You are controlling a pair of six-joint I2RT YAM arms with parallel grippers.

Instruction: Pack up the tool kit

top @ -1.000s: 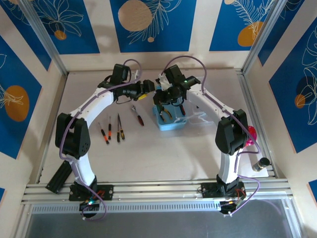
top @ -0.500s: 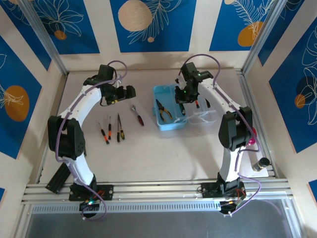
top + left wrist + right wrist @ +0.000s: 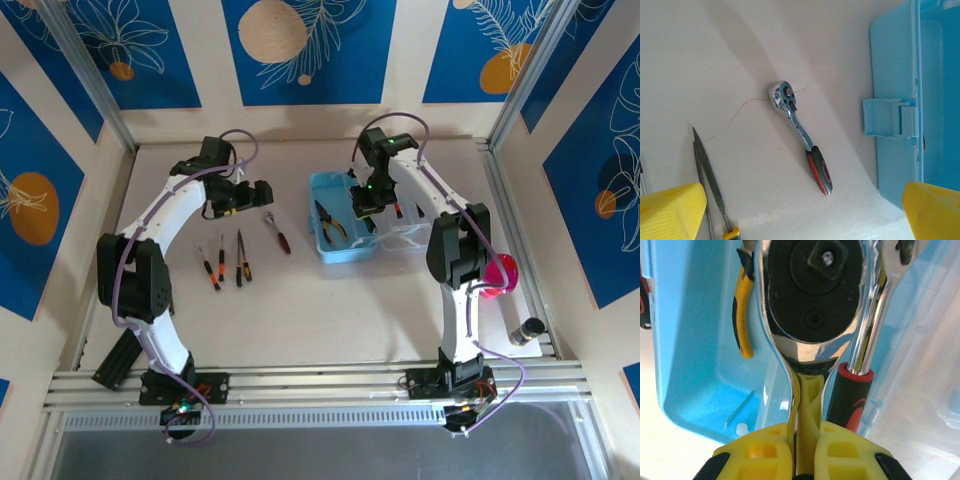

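On the worktop (image 3: 300, 300) the case (image 3: 345, 256) lies open; the right gripper (image 3: 366, 205) pinches a ratchet (image 3: 812, 295) over it for stowing, while the left gripper (image 3: 802, 210) gapes empty above a wrench (image 3: 800, 135), likely next.

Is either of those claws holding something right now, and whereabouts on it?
The right gripper is shut on a ratchet wrench, pinching its chrome neck just below the head. The left gripper is open and holds nothing.

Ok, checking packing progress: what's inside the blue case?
Yellow-handled pliers lie in the case. The right pincer, shut on a ratchet, covers its right side; a chrome tool with a black-and-red handle shows beneath.
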